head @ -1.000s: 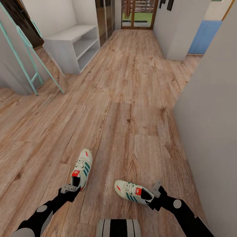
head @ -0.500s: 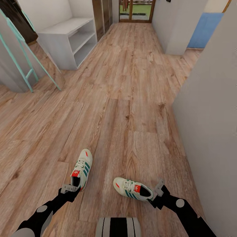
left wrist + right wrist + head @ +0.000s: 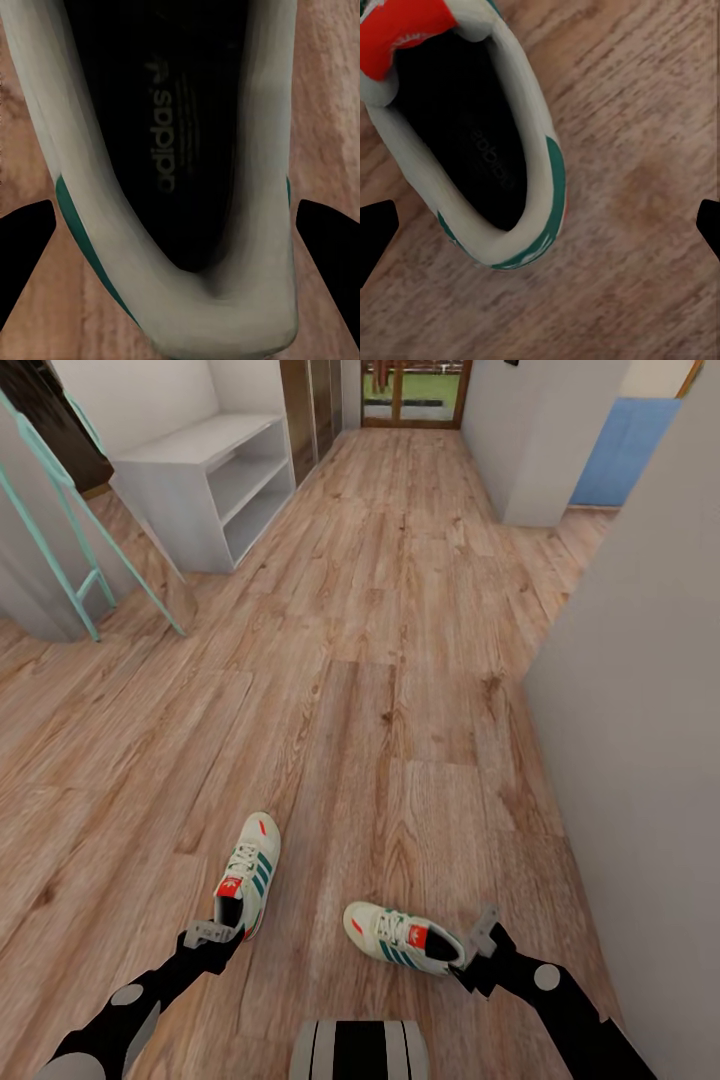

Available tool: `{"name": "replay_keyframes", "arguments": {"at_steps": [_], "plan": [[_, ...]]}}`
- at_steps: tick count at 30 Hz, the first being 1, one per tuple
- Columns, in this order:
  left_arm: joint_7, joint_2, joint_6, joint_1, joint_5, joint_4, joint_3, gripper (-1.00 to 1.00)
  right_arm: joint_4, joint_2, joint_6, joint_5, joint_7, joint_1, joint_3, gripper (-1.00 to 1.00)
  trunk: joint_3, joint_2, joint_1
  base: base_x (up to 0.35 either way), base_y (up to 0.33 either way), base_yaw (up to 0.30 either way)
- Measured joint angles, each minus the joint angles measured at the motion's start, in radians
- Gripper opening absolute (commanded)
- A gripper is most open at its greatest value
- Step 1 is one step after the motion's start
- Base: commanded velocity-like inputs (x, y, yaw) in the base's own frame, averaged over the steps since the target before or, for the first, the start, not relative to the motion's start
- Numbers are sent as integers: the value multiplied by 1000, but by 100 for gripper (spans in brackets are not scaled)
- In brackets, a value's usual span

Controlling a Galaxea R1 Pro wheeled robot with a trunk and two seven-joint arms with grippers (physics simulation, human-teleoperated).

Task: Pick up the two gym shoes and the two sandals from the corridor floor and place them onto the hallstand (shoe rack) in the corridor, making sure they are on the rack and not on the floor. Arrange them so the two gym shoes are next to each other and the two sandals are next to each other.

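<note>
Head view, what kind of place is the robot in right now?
Most likely a home corridor or entry hall: long wood-plank flooring runs to a glazed door at the far end, a pale open-shelved shoe rack stands against the wall, and one gym shoe lies on the floor, the other held in the left gripper.

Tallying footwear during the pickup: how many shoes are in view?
2: one cream-white, green-striped gym shoe is held in the left gripper, the other lies by the right gripper. More may lie outside the views.

One gym shoe held in the left gripper, the other on the corridor floor (image 3: 380, 690), hallstand (image 3: 205, 490) far ahead-left, perhaps against the wall.
</note>
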Motion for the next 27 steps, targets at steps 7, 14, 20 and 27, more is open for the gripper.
{"name": "replay_keyframes", "arguments": {"at_steps": [7, 14, 20, 27], "plan": [[1, 0, 0, 1, 0, 0, -3, -100, 0, 0, 0, -1, 0, 0, 1, 100, 0, 0, 0, 117, 0, 0], [1, 0, 0, 1, 0, 0, -4, -100, 0, 0, 0, -1, 0, 0, 1, 100, 0, 0, 0, 20, 0, 0], [1, 0, -1, 1, 0, 1, -5, -100, 0, 0, 0, -1, 0, 0, 1, 100, 0, 0, 0, 3, 0, 0], [0, 0, -1, 1, 1, 1, -5, -100, 0, 1, 0, -1, 0, 0, 2, 100, 0, 0, 0, 0, 0, 0]]}}
